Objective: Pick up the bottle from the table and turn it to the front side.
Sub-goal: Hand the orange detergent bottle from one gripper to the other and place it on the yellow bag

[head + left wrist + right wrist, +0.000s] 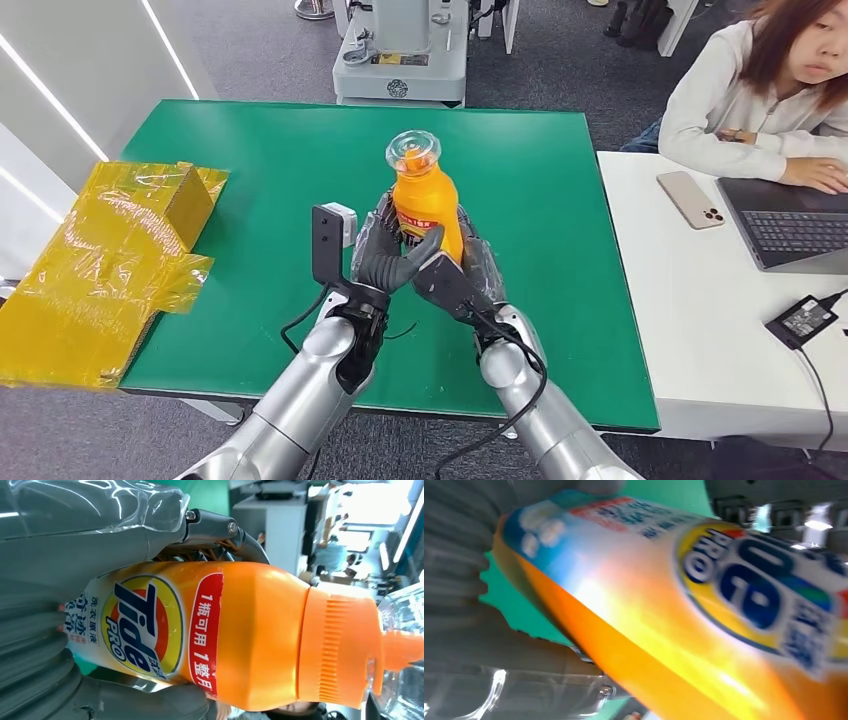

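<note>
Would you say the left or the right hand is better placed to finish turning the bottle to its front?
Probably the left hand: it wraps the bottle from the front, thumb across it. The right hand is open beside the bottle. Only the left hand grips it above the green table.

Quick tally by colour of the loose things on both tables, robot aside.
Orange: 1, the bottle the left hand holds
Yellow: 1, the wrapped box
Beige: 1, the phone
Grey: 1, the laptop
Black: 1, the power adapter
Total: 5
</note>
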Tool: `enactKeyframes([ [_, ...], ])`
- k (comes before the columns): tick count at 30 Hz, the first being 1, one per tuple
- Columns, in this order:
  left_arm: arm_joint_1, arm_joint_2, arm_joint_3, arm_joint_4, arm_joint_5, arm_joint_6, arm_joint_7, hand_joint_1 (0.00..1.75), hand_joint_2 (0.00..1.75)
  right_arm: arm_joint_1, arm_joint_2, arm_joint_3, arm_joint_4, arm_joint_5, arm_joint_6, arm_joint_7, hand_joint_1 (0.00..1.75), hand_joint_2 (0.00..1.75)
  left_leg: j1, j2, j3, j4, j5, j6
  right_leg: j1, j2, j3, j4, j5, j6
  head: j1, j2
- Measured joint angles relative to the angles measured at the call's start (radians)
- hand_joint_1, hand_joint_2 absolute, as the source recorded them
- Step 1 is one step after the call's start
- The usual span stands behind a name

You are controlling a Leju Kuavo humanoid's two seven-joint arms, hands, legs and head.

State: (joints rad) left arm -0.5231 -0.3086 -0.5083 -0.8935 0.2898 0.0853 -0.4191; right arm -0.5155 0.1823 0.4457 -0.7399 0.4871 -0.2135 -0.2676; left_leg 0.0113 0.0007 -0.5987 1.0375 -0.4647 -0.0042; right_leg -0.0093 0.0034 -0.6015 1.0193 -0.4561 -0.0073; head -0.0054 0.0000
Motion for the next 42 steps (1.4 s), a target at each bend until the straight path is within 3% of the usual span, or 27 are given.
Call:
enactKeyframes([
  [9, -0.025, 0.04, 0.001, -0.06, -0.177, 0.076, -0.001, 1.75, 1.75, 0.125, -0.018, 0.0, -0.091, 0.005, 0.032, 0.013, 0.0, 1.75, 0.0, -0.001, -0.001, 0.0, 0.0, 0.0, 0.0, -0.001, 0.0, 0.0, 0.0, 0.0, 0.0, 0.0],
  [18, -0.038, 0.147, 0.072, -0.112, -0.419, 0.151, -0.004, 1.75, 1.75, 0.232, -0.042, 0.0, -0.216, 0.005, 0.06, -0.002, 0.0, 1.75, 0.0, -0.001, -0.001, -0.001, 0.0, 0.0, 0.0, -0.001, 0.0, 0.001, 0.0, 0.0, 0.0, 0.0],
  [29, -0.055, 0.292, 0.186, -0.056, -0.886, 0.268, 0.013, 1.75, 1.75, 0.286, -0.056, -0.001, -0.316, 0.002, 0.075, 0.002, 0.0, 1.75, 0.0, 0.0, -0.001, -0.001, 0.001, -0.001, 0.0, 0.0, 0.0, 0.001, 0.0, 0.0, 0.0, 0.0],
  [42, -0.113, 0.414, 0.3, 0.058, -1.013, 0.374, 0.01, 1.75, 1.75, 0.357, -0.102, -0.024, -0.437, -0.04, 0.02, -0.032, 0.0, 1.75, 0.0, 0.0, -0.001, -0.001, 0.001, -0.001, 0.0, 0.0, 0.0, 0.001, 0.0, 0.0, 0.0, 0.0],
])
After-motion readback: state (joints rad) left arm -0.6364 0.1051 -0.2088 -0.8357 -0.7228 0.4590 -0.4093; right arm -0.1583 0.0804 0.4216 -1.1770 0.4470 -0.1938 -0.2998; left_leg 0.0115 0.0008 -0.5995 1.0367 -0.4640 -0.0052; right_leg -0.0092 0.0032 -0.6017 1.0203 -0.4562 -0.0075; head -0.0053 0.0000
